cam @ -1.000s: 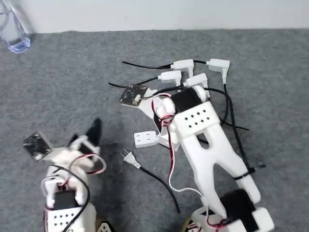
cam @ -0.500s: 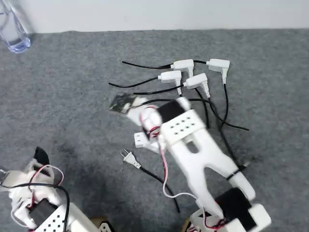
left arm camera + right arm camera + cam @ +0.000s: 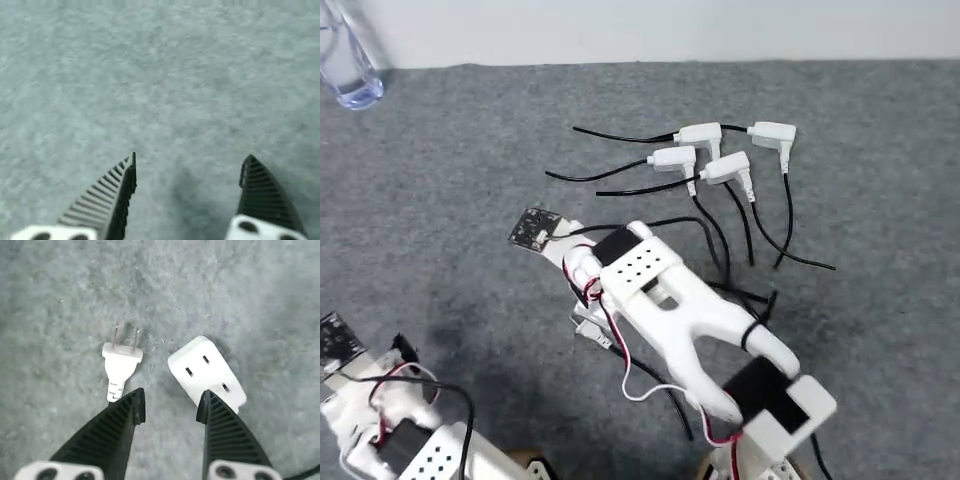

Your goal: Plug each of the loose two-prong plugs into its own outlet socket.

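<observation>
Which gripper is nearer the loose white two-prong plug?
Right. The right gripper hangs open just short of the plug; the left gripper is over bare carpet, far off.

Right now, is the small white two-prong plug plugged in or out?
Out: the white two-prong plug lies beside the white outlet block, apart, both metal prongs bare.

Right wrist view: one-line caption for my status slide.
Open right gripper facing a loose two-prong plug and a white outlet block, side by side but apart, on grey carpet.
</observation>
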Robot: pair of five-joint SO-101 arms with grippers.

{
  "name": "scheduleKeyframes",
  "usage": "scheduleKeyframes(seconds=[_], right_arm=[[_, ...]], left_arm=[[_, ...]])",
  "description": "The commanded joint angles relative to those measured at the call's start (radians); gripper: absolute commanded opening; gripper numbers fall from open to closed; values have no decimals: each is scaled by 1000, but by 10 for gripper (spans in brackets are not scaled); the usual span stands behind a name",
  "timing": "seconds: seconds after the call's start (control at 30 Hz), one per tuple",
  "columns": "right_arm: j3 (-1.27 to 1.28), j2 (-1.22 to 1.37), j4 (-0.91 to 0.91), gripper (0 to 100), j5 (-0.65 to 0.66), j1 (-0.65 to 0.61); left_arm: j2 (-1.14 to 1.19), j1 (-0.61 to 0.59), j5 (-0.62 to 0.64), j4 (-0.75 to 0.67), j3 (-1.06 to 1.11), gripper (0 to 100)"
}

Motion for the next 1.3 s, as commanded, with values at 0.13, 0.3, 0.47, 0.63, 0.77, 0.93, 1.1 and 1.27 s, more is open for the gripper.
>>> scheduleKeyframes(seconds=[0.13, 0.3, 0.47, 0.63, 0.77, 0.93, 1.1, 1.27], right_arm=[[-5, 97, -91, 110, -14, -16], [-5, 128, -53, 102, -17, -85], [-6, 85, -12, 158, -78, -147], [-5, 47, 38, 158, -78, -145], [32, 62, -16, 161, -72, -130], [109, 82, -122, 161, -26, -127], [114, 88, -145, 129, -12, -88], [87, 85, -131, 26, 29, -45]], left_arm=[[-3, -77, -94, 21, -4, 320], [-3, -78, -103, 23, -4, 320], [-2, -80, -107, 25, -4, 320], [0, -97, -107, 25, -4, 320], [3, -100, -107, 25, -4, 320], [3, -100, -107, 25, -4, 320], [-2, -100, -107, 44, -4, 320], [-3, -100, -101, 52, -4, 320]])
